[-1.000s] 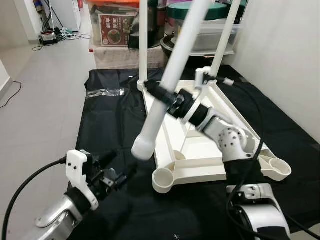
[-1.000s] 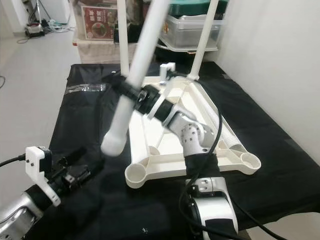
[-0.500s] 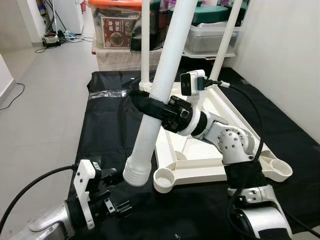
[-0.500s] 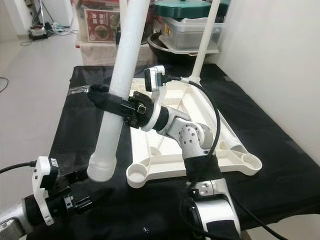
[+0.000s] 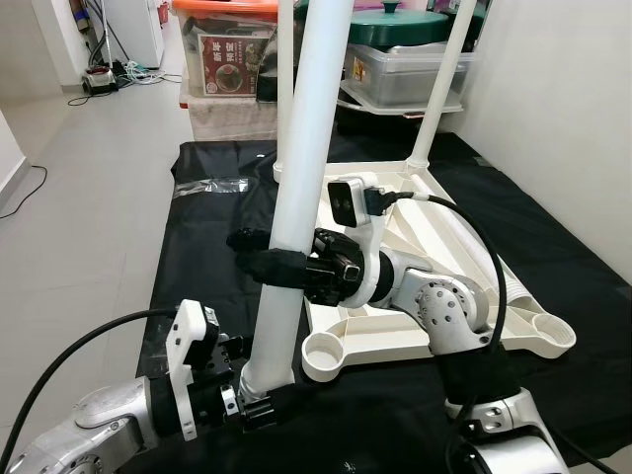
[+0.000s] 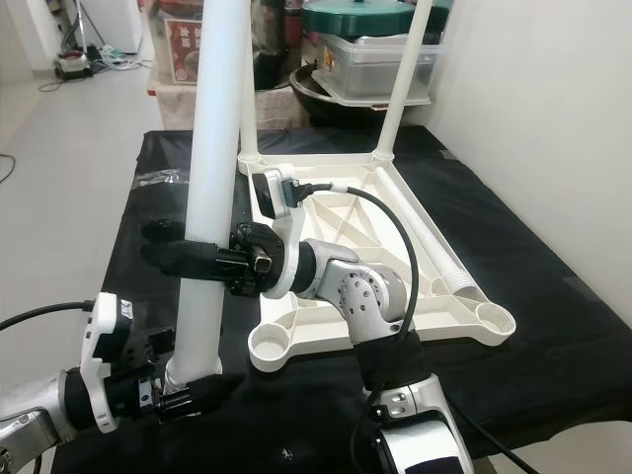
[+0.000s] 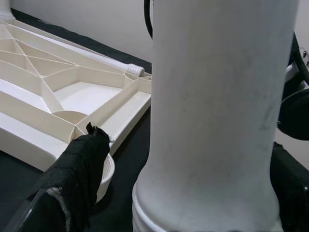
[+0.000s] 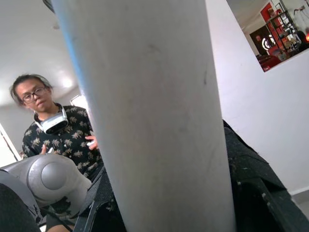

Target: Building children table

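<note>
The right gripper is clamped on one loose white table leg (image 5: 296, 197), which stands nearly upright over the black mat (image 5: 197, 257) spread on a table. Right gripper (image 5: 259, 265) — its two long black fingers closed around the leg about halfway up, the silver arm reaching in from the robot's right with a white wrist camera on top. Left gripper (image 5: 255, 407) is open around the same leg at its flared lower end, close to the mat's near edge; the left wrist view shows a black finger (image 7: 79, 169) on one side of the leg's threaded foot and the other finger at the opposite side. Just beside the leg's foot lies the upturned white table top (image 5: 434, 247), resting ribbed side up on the mat, with a round open socket (image 5: 326, 355) at its near left corner and another socket (image 5: 548, 336) at its near right corner. Two fitted legs — one (image 5: 285, 89) at the far left corner, one (image 5: 439, 89) at the far right corner — already stand up from the table top. Beyond the mat's far edge sit storage boxes (image 5: 232, 59) and a clear bin with a green lid (image 5: 405, 39). A person in a patterned dark shirt (image 8: 63, 140) appears in the right wrist view behind the leg.
</note>
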Tool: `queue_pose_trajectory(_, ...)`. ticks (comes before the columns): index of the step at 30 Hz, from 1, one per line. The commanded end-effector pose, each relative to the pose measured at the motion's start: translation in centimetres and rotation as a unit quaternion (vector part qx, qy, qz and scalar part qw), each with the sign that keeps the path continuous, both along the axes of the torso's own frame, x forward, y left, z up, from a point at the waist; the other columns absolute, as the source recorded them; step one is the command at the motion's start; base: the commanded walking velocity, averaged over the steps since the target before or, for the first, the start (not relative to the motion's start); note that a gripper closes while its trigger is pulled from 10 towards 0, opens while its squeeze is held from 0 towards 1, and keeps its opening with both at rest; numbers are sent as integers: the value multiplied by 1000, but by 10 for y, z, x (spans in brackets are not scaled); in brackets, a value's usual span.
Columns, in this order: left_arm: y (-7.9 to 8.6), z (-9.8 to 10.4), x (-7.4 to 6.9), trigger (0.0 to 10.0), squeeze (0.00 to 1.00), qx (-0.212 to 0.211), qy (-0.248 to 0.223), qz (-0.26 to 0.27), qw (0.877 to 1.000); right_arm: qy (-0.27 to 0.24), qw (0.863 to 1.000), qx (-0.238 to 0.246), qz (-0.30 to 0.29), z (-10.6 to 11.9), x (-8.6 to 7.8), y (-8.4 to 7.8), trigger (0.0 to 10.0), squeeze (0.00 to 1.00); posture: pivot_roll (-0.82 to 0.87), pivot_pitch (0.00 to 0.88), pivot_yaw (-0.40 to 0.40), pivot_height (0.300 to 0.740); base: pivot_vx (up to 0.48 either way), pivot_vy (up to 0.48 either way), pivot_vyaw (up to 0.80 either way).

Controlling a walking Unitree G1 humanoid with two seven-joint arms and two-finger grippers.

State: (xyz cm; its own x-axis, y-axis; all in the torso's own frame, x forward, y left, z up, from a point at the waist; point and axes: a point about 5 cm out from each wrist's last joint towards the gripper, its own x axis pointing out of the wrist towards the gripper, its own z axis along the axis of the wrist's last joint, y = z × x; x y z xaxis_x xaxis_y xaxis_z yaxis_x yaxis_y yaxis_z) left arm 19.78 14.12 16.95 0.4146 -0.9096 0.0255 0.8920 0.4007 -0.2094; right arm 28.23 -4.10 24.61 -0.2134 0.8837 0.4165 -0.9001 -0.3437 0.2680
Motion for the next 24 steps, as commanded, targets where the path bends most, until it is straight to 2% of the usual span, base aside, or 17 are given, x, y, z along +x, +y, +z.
queue_pose_trajectory(1,-3,-4,-1,10000,0,7,8,-18,1000,-1,1000,4,24,1,-6,8,0,0,118,0,-55,740,0,0,0)
queue_pose_trajectory(2,-3,-5,-1,10000,0,7,11,-20,1000,0,1000,4,24,1,-6,8,0,0,118,0,-55,740,0,0,0)
queue_pose_trajectory(3,-2,-10,-5,4549,0,9,25,-28,999,-6,1000,7,22,4,-5,7,0,0,108,0,-50,740,0,0,0)
queue_pose_trajectory(4,-2,-12,-6,4471,0,9,30,-31,999,-8,1000,8,21,5,-5,7,0,0,108,0,-50,740,0,0,0)
queue_pose_trajectory(5,-3,-13,-7,627,0,7,36,-34,999,-9,1000,8,18,6,-4,7,0,0,108,0,-50,740,0,0,0)
queue_pose_trajectory(8,-3,-14,-7,627,0,3,42,-37,998,-10,1000,9,14,7,-4,6,0,0,108,0,-50,740,0,0,0)
queue_pose_trajectory(9,-5,-14,-9,0,0,-1,45,-44,998,-12,1000,10,11,8,-3,5,0,0,108,0,-52,740,0,0,0)
queue_pose_trajectory(13,-5,-14,-14,0,0,-7,46,-49,998,-19,1000,15,4,11,-3,4,0,0,108,0,-53,740,0,0,0)
queue_pose_trajectory(19,-1,-12,-11,0,0,-9,41,-38,998,-10,1000,13,-18,12,1,4,0,0,112,0,-55,740,0,0,0)
queue_pose_trajectory(20,0,-13,-8,0,0,-4,37,-28,999,0,999,-11,-38,8,4,6,10000,0,111,0,-55,740,0,0,0)
queue_pose_trajectory(22,1,-14,-7,0,0,-1,35,-20,999,6,998,-29,-50,5,6,8,10000,0,111,0,-55,740,0,0,0)
queue_pose_trajectory(23,2,-14,-4,588,0,3,33,-7,999,28,996,-35,-77,3,11,9,10000,0,105,0,-52,740,0,0,0)
queue_pose_trajectory(24,2,-14,-4,588,0,3,33,-7,999,28,996,-35,-77,3,11,9,10000,0,105,0,-52,740,0,0,0)
